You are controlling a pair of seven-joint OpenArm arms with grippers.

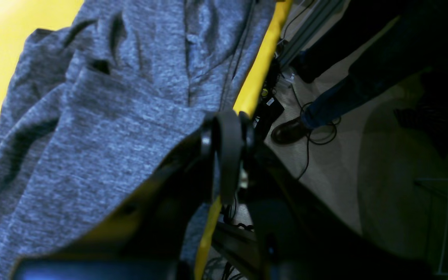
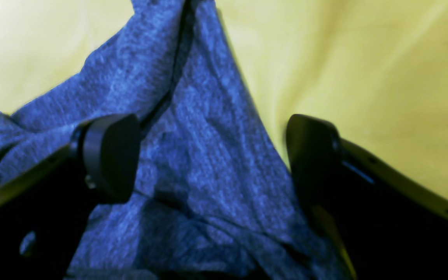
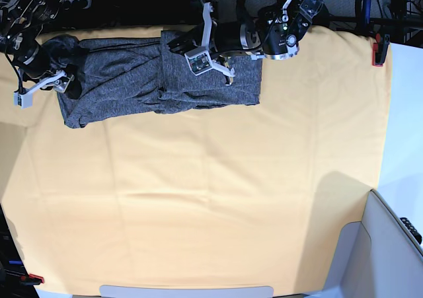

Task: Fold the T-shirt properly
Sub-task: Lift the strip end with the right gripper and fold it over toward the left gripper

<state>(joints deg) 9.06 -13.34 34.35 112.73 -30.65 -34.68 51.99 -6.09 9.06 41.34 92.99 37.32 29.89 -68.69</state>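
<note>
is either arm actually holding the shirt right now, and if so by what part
The left gripper is shut on nothing, above the T-shirt. The right gripper is open, its fingers straddling the fabric without gripping.

T-shirt (image 3: 155, 80) on cloth (image 3: 198, 199) along far edge; right gripper (image 3: 63, 73) over its left end, left gripper (image 3: 178, 45) over middle.
</note>
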